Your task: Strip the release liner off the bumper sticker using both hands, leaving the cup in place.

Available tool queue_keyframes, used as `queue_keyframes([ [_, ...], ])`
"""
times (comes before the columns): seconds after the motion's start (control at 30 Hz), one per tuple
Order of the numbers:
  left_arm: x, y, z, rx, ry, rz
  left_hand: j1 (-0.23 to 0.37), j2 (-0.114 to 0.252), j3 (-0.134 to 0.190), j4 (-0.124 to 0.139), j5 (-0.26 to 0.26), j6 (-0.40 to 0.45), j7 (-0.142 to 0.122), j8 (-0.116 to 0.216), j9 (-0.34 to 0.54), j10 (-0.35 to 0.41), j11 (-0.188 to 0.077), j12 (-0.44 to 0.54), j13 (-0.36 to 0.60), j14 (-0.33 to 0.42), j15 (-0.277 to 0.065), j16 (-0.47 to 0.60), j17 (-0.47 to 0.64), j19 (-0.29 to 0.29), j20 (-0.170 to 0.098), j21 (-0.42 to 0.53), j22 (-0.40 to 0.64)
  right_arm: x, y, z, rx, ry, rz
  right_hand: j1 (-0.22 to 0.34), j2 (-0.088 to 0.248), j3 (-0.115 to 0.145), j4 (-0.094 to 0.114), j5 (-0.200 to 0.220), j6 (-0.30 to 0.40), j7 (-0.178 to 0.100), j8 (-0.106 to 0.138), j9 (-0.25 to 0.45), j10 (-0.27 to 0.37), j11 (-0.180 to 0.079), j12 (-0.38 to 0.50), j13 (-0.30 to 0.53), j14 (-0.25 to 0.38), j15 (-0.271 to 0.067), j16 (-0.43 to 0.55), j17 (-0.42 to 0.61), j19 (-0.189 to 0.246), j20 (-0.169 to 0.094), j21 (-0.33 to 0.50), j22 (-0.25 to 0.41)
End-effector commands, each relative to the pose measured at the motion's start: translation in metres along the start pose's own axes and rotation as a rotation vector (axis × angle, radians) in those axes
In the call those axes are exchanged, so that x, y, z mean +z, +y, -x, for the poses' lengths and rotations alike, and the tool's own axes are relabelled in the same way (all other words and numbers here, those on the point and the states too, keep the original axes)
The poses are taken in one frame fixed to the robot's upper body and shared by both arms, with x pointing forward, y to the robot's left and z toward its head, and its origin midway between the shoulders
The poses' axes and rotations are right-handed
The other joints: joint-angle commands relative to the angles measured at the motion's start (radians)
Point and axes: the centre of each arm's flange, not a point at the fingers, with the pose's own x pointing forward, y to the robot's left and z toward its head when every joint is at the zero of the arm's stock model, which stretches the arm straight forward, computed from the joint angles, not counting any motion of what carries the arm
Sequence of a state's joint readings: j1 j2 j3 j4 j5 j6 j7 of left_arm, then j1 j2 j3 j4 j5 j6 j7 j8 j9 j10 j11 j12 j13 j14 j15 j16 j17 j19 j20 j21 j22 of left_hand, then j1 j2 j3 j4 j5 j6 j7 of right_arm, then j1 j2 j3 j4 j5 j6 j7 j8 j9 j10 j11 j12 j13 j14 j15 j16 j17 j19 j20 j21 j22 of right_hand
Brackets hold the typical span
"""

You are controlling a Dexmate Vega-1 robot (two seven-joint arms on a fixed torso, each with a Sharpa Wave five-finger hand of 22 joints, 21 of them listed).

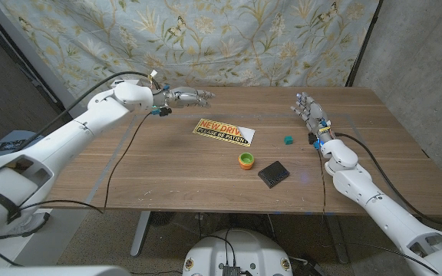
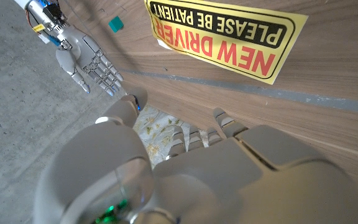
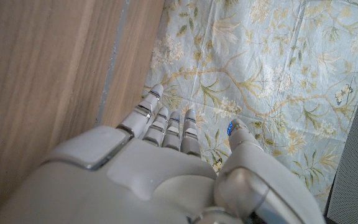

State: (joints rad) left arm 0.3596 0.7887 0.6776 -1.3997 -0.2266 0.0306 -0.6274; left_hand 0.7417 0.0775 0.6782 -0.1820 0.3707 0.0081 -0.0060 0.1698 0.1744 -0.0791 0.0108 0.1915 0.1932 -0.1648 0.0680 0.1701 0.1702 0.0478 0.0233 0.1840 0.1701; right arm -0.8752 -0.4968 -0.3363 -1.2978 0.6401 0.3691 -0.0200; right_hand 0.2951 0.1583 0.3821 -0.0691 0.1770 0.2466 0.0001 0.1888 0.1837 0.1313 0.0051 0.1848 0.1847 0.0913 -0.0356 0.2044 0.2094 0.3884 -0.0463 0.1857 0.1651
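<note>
Near row: a black square pad point(image 1: 273, 173) lies closest to the robot, with the orange cup point(image 1: 245, 160) just beside it on the left; both sit on the wooden surface point(image 1: 175, 180) and neither hand is near them.
Small item: a green block point(image 1: 288, 139) sits right of centre, a little farther back than the cup, between the sticker and the right hand.
Task's thing: the bumper sticker point(image 1: 222, 132) lies flat around the middle of the surface, yellow with "NEW DRIVER" lettering, its right end already peeled up, a white corner folded back.
Long axis: it runs left to right, its left end slightly farther than its right end.
Cup to sticker: the cup stands just near of the sticker's right end, apart from it, so a peel begun at that end would pass close to it.
Right hand: the right hand point(image 1: 310, 112) is held up at the right side, fingers spread wide and holding nothing; the sticker lies to its left, well apart.
Left hand: the left hand point(image 1: 186, 96) hovers at the far left, fingers stretched out toward the right and empty; the sticker lies just nearer and to its right.
Nearer hand: the left, by my judgement, closest to the sticker's far-left end.
</note>
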Motion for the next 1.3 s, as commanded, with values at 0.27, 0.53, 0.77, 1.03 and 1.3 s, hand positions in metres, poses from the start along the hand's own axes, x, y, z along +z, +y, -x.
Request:
queue_keyframes([
  [0.27, 0.027, 0.015, -0.003, -0.117, 0.100, -0.240, 0.067, -0.027, -0.005, -0.008, 0.006, 0.047, -0.035, 0.033, 0.005, -0.011, -0.008, 0.011, 0.006, 0.004, 0.014, 0.010, 0.003, 0.003, 0.004, 0.005, 0.001, 0.001, -0.005, 0.010, -0.036, -0.010, -0.006, 0.010, 0.002, -0.001, -0.005, 0.002, 0.003, 0.000, 0.003, 0.004, -0.002, 0.003, 0.005, 0.004, -0.003, -0.002, 0.006, 0.002, -0.009, -0.006, 0.006, 0.006],
  [0.53, 0.037, 0.022, -0.003, -0.090, 0.124, -0.333, 0.102, -0.039, -0.005, -0.008, 0.003, 0.076, -0.035, 0.042, 0.008, -0.006, -0.012, 0.017, 0.007, 0.019, 0.014, 0.015, 0.004, 0.018, 0.007, 0.011, 0.001, 0.000, -0.007, 0.014, -0.046, -0.009, -0.012, 0.011, 0.003, -0.002, -0.007, 0.002, 0.003, 0.002, 0.003, 0.004, -0.003, 0.002, 0.006, 0.004, -0.002, 0.001, 0.007, 0.001, -0.008, -0.002, 0.006, 0.006],
  [0.77, 0.045, 0.025, -0.004, -0.072, 0.119, -0.411, 0.154, -0.064, -0.011, -0.009, -0.010, 0.116, -0.050, 0.053, 0.010, 0.014, -0.021, 0.029, 0.009, 0.046, 0.010, 0.019, 0.004, 0.054, -0.003, 0.019, 0.001, 0.001, -0.009, 0.016, -0.054, -0.015, -0.017, 0.011, 0.003, -0.002, -0.008, 0.002, 0.003, 0.004, 0.004, 0.004, -0.003, 0.009, 0.006, 0.004, -0.004, 0.003, 0.007, 0.001, -0.008, 0.003, 0.007, 0.006],
  [1.03, 0.053, 0.028, -0.011, -0.103, 0.142, -0.481, 0.178, -0.090, -0.022, -0.008, -0.028, 0.107, -0.058, 0.047, 0.011, 0.003, -0.028, 0.026, 0.010, 0.038, 0.011, 0.013, 0.005, 0.047, -0.006, 0.012, 0.001, 0.002, -0.013, 0.020, -0.064, -0.021, -0.022, 0.011, 0.002, -0.003, -0.009, 0.001, 0.003, 0.003, 0.003, 0.004, -0.006, 0.009, 0.006, 0.004, -0.006, 0.003, 0.007, 0.001, -0.008, 0.006, 0.007, 0.006],
  [1.3, 0.067, 0.031, -0.024, -0.160, 0.175, -0.567, 0.206, -0.128, -0.044, -0.003, -0.064, 0.077, -0.060, 0.034, 0.012, -0.027, -0.027, 0.017, 0.011, 0.022, 0.015, 0.009, 0.005, 0.033, -0.008, 0.006, 0.001, 0.003, -0.016, 0.024, -0.075, -0.026, -0.030, 0.011, 0.002, -0.004, -0.009, 0.001, 0.002, 0.003, 0.003, 0.004, -0.009, 0.007, 0.005, 0.005, -0.007, 0.005, 0.007, 0.001, -0.007, 0.021, 0.008, 0.006],
])
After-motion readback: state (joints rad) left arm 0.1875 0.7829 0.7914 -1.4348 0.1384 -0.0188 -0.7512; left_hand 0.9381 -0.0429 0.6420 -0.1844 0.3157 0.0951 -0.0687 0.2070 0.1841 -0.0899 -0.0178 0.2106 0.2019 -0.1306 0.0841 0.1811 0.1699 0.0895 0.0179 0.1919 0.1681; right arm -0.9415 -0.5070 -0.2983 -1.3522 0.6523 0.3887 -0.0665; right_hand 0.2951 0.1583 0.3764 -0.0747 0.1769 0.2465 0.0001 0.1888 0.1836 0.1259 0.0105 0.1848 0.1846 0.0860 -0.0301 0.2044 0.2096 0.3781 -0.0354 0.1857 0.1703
